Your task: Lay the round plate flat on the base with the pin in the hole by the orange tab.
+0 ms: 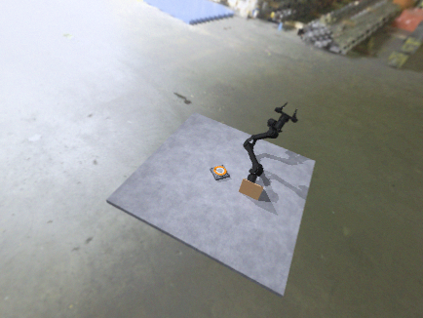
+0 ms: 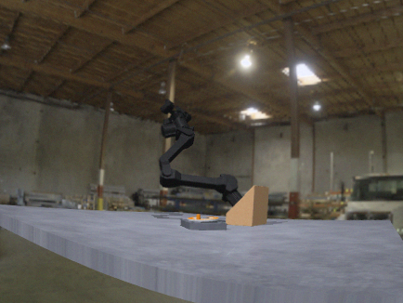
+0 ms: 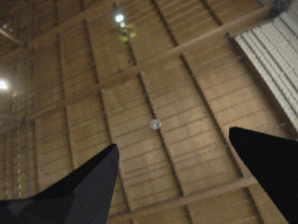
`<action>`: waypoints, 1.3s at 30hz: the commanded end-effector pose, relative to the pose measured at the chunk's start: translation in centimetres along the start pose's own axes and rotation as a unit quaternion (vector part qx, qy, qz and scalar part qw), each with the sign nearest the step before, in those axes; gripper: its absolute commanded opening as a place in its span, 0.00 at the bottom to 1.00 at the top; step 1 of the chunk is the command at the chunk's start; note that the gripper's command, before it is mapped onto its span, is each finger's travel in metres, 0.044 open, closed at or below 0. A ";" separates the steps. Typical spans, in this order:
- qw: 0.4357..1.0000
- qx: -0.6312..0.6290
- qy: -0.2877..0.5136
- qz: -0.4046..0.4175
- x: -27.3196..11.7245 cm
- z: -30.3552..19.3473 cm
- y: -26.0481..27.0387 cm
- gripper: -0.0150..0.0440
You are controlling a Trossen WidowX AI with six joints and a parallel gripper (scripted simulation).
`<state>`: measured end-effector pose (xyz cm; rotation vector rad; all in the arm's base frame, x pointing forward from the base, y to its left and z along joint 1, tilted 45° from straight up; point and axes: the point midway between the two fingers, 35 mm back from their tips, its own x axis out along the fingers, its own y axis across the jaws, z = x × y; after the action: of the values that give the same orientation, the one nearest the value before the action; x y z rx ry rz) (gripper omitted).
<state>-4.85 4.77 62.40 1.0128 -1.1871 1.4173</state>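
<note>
Landmark: the tan wedge block (image 2: 248, 205) at the arm's foot, on the table (image 2: 288, 260). Near to far in the exterior view:

- Just left of the wedge and slightly nearer the camera sits the dark base (image 2: 202, 224). The round plate (image 2: 202, 217) lies on top of it, with an orange nub (image 2: 198, 216) poking up off-center. Tab, pin and hole are too small to make out (tilt can't be judged either).
- Behind the wedge the arm folds back and then up. The gripper (image 2: 174, 111) is high above and well apart from the plate, fingers spread wide with nothing between them; the wrist view shows only ceiling between 2 dark fingers.

Risks, as I judge them:
- A long descent from an upward-pointing pose could land off-center and shove the base or jam the plate harder onto the pin.
- Rotating the plate without lifting it could drag it on the pin.
- Turning to the wrong hole, 1 not beside the tab.

Containers: none visible.
</note>
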 end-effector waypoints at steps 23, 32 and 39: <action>0.809 -0.135 0.568 -0.075 -13.3 -34.6 -5.7 0.25; 0.629 -0.174 0.712 -0.260 -26.7 -38.0 -18.3 0.25; 0.435 -0.196 0.781 -0.403 -38.5 -34.7 -25.9 0.25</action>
<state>23.43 35.87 26.64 -0.3203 0.3370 0.7295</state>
